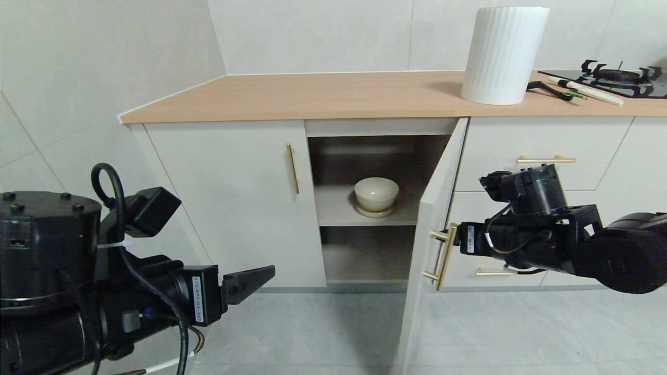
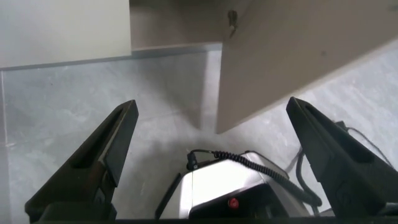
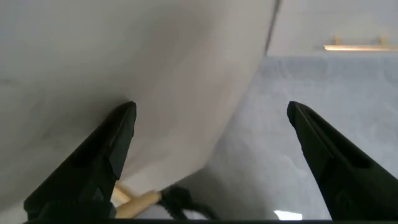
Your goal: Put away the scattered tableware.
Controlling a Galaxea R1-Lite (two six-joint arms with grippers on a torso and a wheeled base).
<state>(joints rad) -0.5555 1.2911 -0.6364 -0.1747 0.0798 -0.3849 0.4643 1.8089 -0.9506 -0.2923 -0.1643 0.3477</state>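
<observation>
A pale bowl sits on a gold-rimmed saucer on the middle shelf of the open cabinet. The cabinet door stands swung out toward me. My right gripper is at the door's gold handle, open. In the right wrist view the right gripper faces the door panel, with the handle close to its base. My left gripper hangs low at the left, open and holding nothing. In the left wrist view the left gripper points at the floor below the door's lower edge.
On the wooden countertop stand a tall white ribbed container, a white-handled utensil and a gas burner. The left cabinet door is closed. Drawers lie to the right. Grey tiled floor lies in front.
</observation>
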